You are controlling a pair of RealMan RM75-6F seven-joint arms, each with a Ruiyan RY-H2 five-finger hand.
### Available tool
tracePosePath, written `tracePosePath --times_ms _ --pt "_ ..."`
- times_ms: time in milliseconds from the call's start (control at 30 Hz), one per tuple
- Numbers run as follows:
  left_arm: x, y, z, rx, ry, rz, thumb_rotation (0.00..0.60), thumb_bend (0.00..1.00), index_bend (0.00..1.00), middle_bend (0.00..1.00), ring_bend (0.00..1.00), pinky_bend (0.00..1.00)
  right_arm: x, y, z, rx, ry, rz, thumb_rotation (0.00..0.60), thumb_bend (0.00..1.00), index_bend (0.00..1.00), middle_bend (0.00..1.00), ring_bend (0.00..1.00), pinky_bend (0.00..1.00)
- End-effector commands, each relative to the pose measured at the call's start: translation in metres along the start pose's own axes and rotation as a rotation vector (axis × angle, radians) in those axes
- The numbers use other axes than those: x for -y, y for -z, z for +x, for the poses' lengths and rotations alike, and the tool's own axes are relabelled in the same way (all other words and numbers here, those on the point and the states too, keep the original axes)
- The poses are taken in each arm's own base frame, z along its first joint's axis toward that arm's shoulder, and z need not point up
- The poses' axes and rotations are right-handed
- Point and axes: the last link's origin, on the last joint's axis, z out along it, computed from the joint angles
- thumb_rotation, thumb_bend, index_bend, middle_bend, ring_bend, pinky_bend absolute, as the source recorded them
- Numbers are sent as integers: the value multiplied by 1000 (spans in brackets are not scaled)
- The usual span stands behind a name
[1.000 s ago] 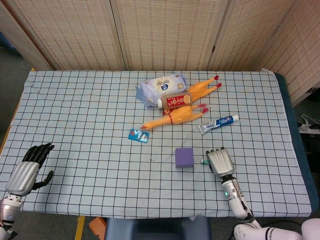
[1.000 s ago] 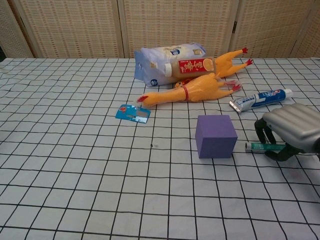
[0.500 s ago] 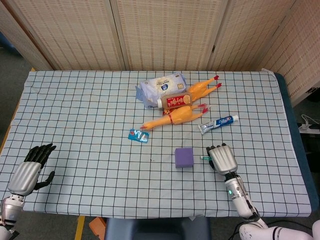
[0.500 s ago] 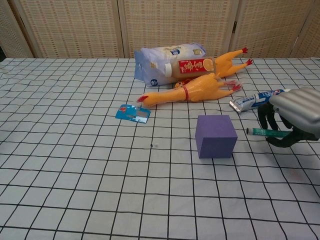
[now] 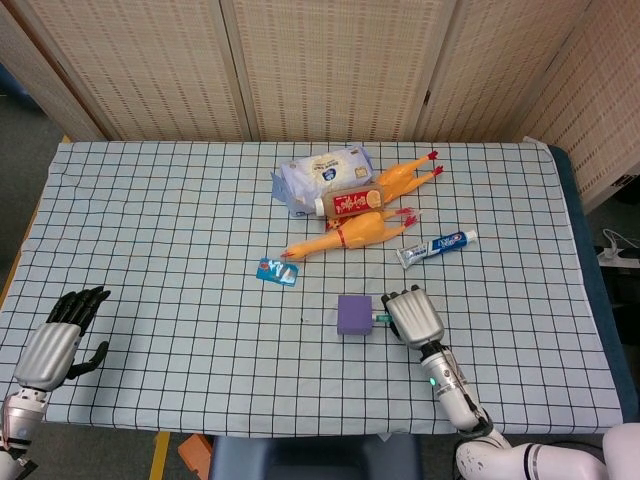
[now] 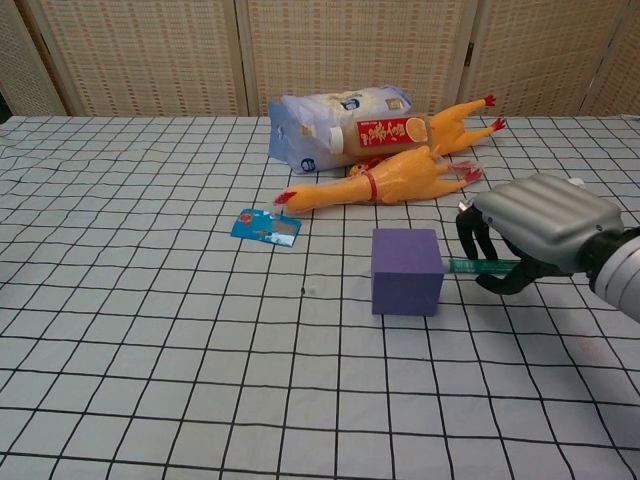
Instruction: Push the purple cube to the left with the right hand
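The purple cube [image 5: 354, 314] [image 6: 407, 271] sits on the checked cloth, right of the table's middle. My right hand [image 5: 412, 315] [image 6: 535, 230] is close on its right, fingers curled down around a thin green stick [image 6: 480, 266] [image 5: 380, 318]. The stick's free end reaches the cube's right face. The fingers themselves do not touch the cube. My left hand [image 5: 60, 335] rests at the near left edge with its fingers apart and nothing in it; the chest view does not show it.
Behind the cube lie two rubber chickens [image 5: 350, 233] [image 5: 405, 175], a small red-labelled bottle [image 5: 350, 202], a wipes pack [image 5: 322, 175] and a toothpaste tube [image 5: 437, 247]. A blue card [image 5: 277, 270] lies to the cube's far left. Bare cloth stretches left of the cube.
My right hand has swept left with the green stick, and the purple cube has slid a little to the left. The left hand has stayed put.
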Motion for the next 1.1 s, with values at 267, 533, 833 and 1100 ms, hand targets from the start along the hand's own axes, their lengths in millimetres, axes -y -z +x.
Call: tracePosePath --times_ms 267,533,833,1100 --pt "0 0 0 2 3 0 600 456 0 0 0 42 37 -30 10 -16 29 19 600 406 994 823 600 519" --pt "2 -1 0 4 8 2 600 456 0 0 0 42 66 -44 20 -33 29 57 600 406 995 823 600 519" --pt "3 -1 0 10 14 0 600 455 0 0 0 43 89 -59 24 -32 15 73 600 406 995 823 600 519" --pt "6 -3 1 8 14 11 600 456 0 0 0 43 114 -72 27 -40 -16 104 600 406 995 823 600 519"
